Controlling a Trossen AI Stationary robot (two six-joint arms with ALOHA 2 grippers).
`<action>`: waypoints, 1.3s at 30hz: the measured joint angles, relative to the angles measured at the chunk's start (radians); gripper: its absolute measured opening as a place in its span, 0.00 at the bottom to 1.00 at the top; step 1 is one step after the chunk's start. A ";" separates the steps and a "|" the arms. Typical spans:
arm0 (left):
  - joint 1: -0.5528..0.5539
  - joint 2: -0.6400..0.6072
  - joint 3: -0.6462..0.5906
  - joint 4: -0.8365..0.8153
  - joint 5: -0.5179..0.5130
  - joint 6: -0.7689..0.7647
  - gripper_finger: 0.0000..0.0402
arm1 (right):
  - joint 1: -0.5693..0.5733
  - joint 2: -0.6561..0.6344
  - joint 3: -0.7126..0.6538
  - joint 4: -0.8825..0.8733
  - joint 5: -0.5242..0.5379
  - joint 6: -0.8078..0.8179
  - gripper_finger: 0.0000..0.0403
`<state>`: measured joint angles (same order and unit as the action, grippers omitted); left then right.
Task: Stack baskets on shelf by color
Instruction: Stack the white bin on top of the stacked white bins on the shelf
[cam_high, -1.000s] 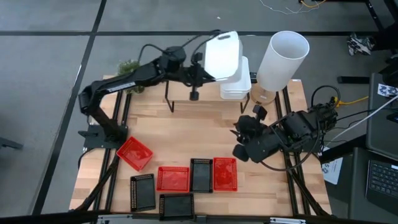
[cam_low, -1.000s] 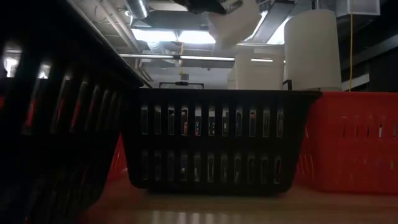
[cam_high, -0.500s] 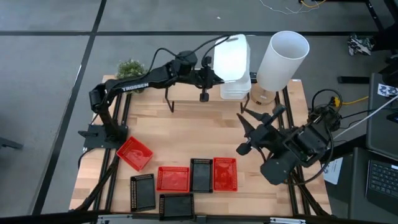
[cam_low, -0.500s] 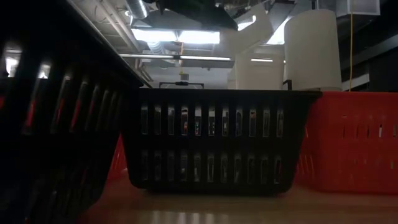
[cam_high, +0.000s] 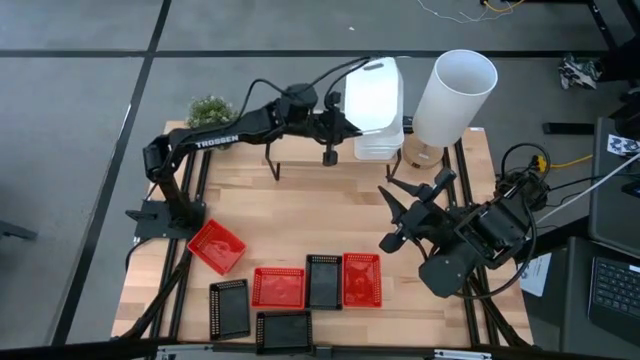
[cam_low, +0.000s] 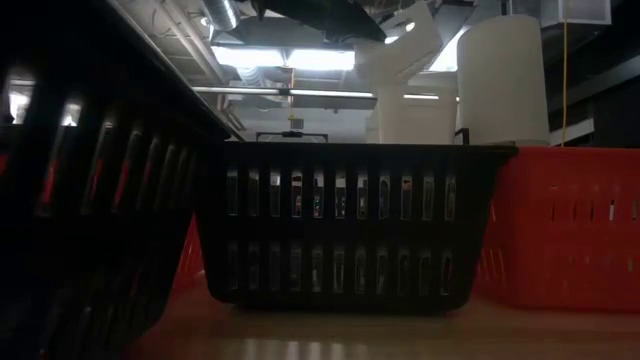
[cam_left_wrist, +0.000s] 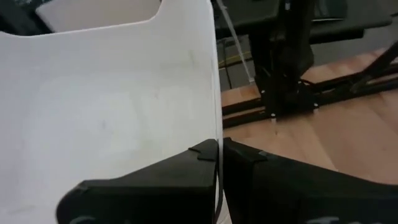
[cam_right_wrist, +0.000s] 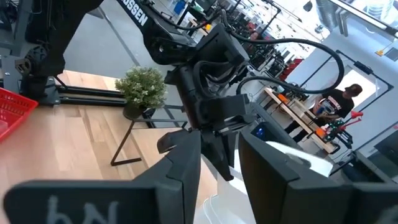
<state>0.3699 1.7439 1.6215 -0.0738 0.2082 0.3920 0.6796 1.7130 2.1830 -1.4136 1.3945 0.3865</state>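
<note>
The table (cam_high: 330, 200) is big and wooden. The shelf (cam_high: 300, 140) stands along its far edge, and most of it is hidden under the left arm and the white basket (cam_high: 372, 95).

The left gripper (cam_high: 340, 122) pinches the near-left rim of that white basket, fingers squeezed together on the thin wall. The basket hangs in the air, right over the white baskets on the shelf (cam_high: 378, 148), at the shelf's right end. Its long side runs from near to far. I think the next move is straight down onto that pile. A tall white cylinder (cam_high: 455, 95) stands close on the right, so there is little room that way.

The right gripper (cam_high: 415, 205) waits over the middle right of the table, fingers apart, holding nothing.

The red and black baskets (cam_high: 300, 290) sit along the near edge.
</note>
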 joint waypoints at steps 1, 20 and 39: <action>-0.003 0.000 0.000 0.002 -0.016 -0.019 0.00 | 0.000 0.000 0.000 0.000 0.000 0.000 0.28; -0.023 0.034 0.002 -0.011 -0.047 -0.018 0.00 | 0.000 0.000 0.000 -0.004 -0.009 0.001 0.28; -0.026 0.028 0.001 0.072 -0.050 -0.022 0.16 | 0.000 -0.001 0.000 -0.004 -0.064 0.031 0.28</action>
<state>0.3435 1.7716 1.6222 -0.0018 0.1583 0.3700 0.6796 1.7123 2.1833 -1.4180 1.3304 0.4171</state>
